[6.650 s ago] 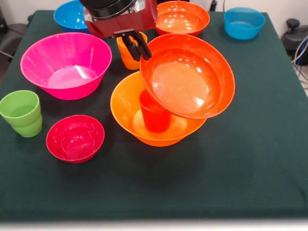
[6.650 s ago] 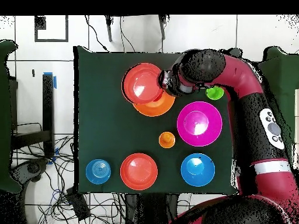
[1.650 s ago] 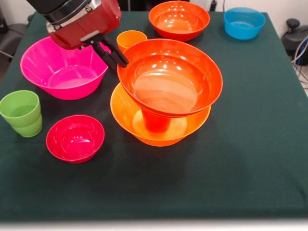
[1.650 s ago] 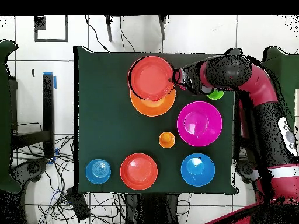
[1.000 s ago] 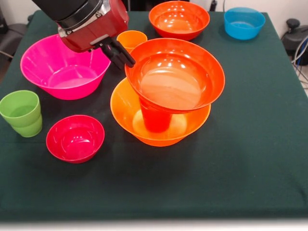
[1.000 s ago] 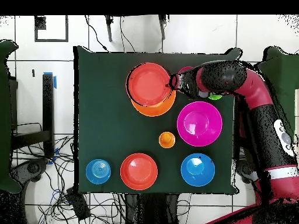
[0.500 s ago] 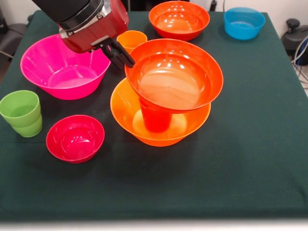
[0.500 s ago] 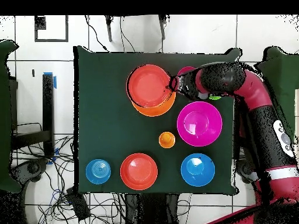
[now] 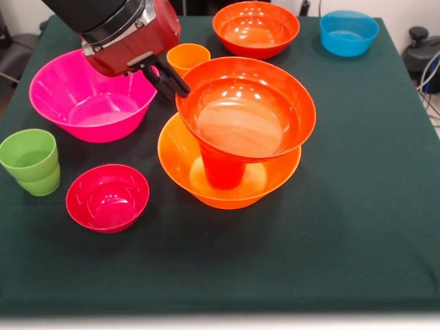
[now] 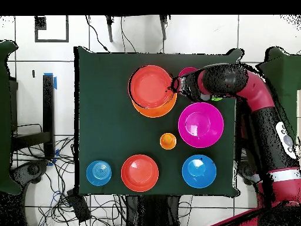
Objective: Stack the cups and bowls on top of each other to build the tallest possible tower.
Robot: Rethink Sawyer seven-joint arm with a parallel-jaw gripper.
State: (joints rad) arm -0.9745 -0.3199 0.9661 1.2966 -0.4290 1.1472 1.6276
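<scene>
The tower stands mid-table: a wide orange bowl [image 9: 180,159] holds an upright red-orange cup [image 9: 221,172], and a red-orange bowl [image 9: 247,110] sits roughly level on that cup. My gripper [image 9: 177,88] is at this top bowl's left rim, shut on it. From overhead the top bowl [image 10: 151,86] covers most of the orange bowl [image 10: 154,109], with the gripper [image 10: 175,84] at its right edge. Loose pieces are an orange cup [image 9: 188,56], a light green cup [image 9: 31,161], a pink bowl [image 9: 93,93] and a crimson bowl [image 9: 107,197].
A second red-orange bowl [image 9: 256,27] and a blue bowl [image 9: 348,31] stand at the back. Overhead, another blue bowl [image 10: 199,171] shows near the robot's side. The arm [image 10: 247,88] reaches over the green cup and the crimson bowl.
The top bowl, tilted steeply 6.7 s ago, now lies nearly level on the cup. Over the last second, gripper and bowl drifted slightly left in the front view.
</scene>
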